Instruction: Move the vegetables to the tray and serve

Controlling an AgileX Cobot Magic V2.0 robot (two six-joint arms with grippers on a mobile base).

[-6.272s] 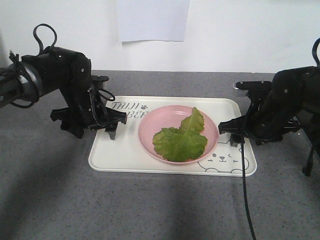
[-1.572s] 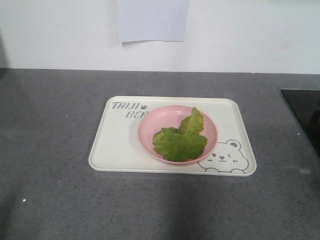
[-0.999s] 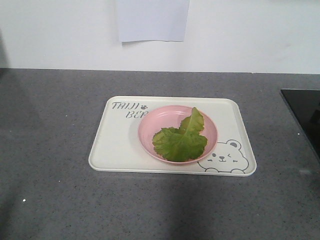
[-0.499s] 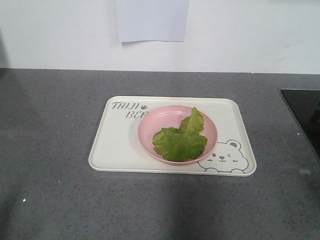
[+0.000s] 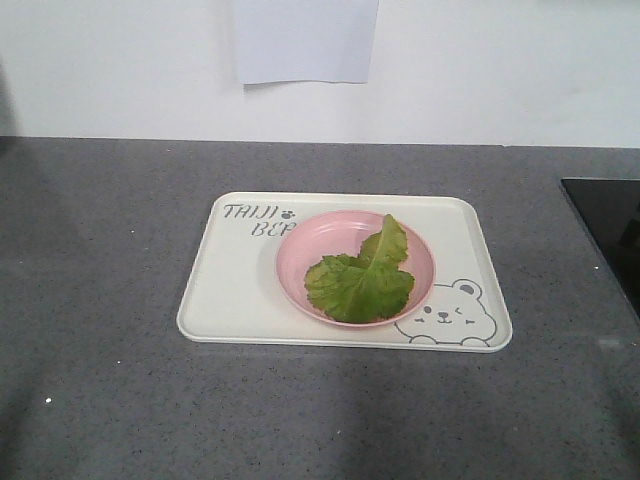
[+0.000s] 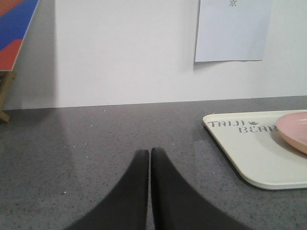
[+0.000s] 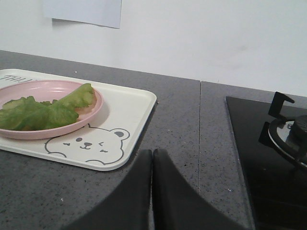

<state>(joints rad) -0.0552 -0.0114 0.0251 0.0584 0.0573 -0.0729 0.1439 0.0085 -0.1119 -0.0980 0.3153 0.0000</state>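
Right wrist view, vegetables (image 7: 41, 112) on pink plate (image 7: 91, 109) at 10 o'clock from pressed-together right fingers (image 7: 160, 191), tray (image 7: 132, 103) beneath, stove (image 7: 283, 139) at 2 o'clock, left fingers (image 6: 139, 191) also pressed together above table (image 6: 96, 139) in left wrist view.

left hand (image 6: 149, 158): fingers pressed together, empty | right hand (image 7: 152, 158): fingers pressed together, empty

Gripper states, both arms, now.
Left gripper: closed, holding nothing, beside the tray.
Right gripper: closed, holding nothing, next to the tray.

The pink plate (image 5: 355, 267) hides part of the tray's (image 5: 230, 300) "BEAR" lettering. The gas burner (image 7: 290, 136), probably a stove's, runs off the right wrist view's edge.
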